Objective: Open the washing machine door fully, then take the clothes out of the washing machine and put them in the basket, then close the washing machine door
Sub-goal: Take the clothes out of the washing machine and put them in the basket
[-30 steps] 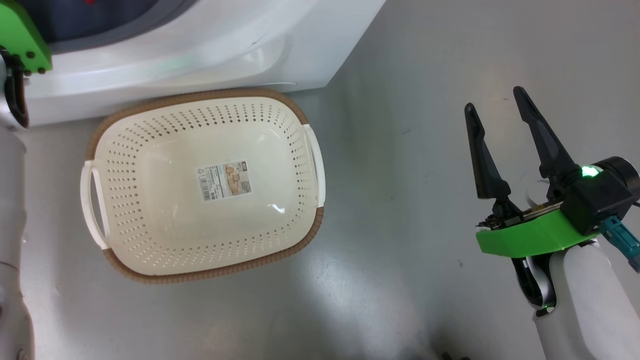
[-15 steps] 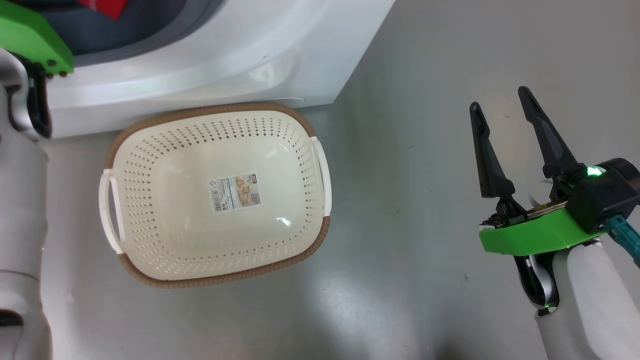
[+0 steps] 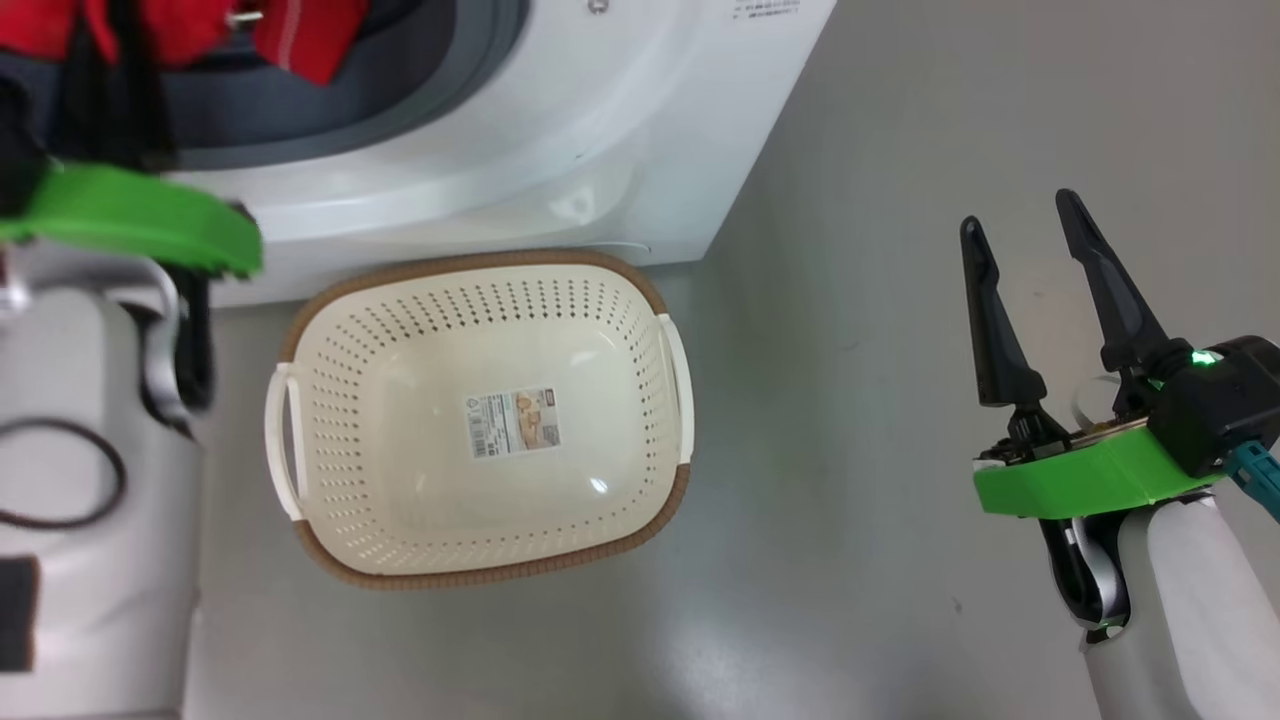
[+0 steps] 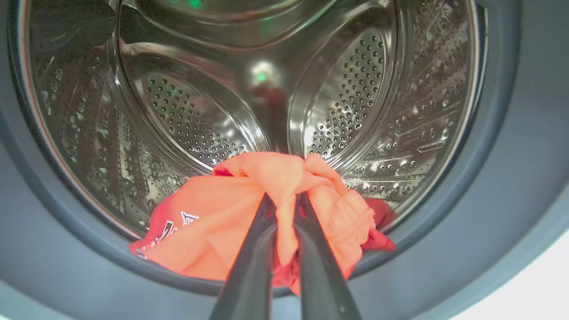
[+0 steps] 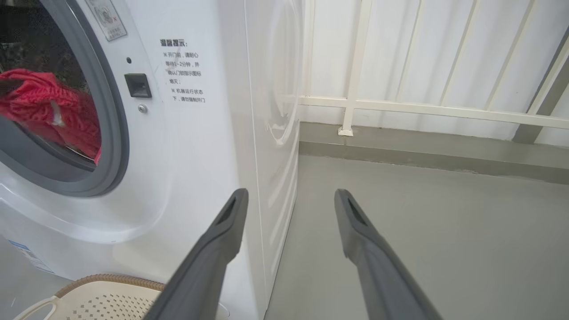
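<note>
Basket point(image 3: 350, 470) on floor point(image 3: 850, 300) before washing machine point(image 3: 560, 120), mouth up, long axis left-right. Left end effector point(image 4: 284, 200) clamped on clothes point(image 4: 213, 222); right end effector point(image 3: 1017, 212) spread, empty.

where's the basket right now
In the head view the basket sits on the grey floor at centre, just in front of the washing machine and to the left of the right gripper.

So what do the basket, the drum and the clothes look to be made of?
The basket looks like moulded plastic, cream and slightly glossy, with punched holes; its brown rim imitates weave and is probably plastic too. The drum looks like polished steel, mirror-like and perforated. The clothes are soft red fabric that bunches and folds; the fibre cannot be told.
</note>
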